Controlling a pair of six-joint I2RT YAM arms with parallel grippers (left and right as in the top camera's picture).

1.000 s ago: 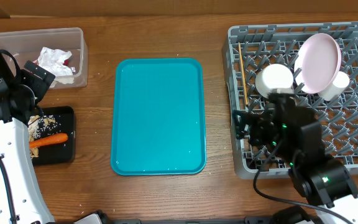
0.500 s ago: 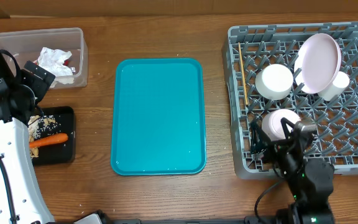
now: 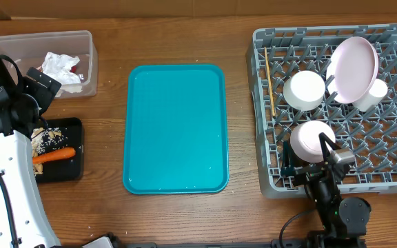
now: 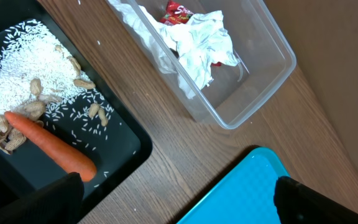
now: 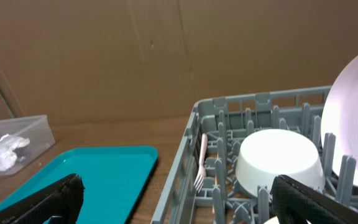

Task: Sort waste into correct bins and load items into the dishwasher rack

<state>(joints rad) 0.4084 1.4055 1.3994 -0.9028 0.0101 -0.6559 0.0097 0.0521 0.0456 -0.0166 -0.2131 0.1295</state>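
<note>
The right arm has drawn back toward the lower edge, right gripper (image 5: 178, 199) spread; left gripper (image 4: 179, 202) spread too. The carrot (image 3: 54, 155) lies left-to-right in the black tray (image 3: 72, 171), lower left. Wooden table (image 3: 105, 138), cardboard wall (image 5: 104, 50).

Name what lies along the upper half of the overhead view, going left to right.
clear tub → teal tray → dishwasher rack, and inside it: fork → white bowl → pink plate.
</note>
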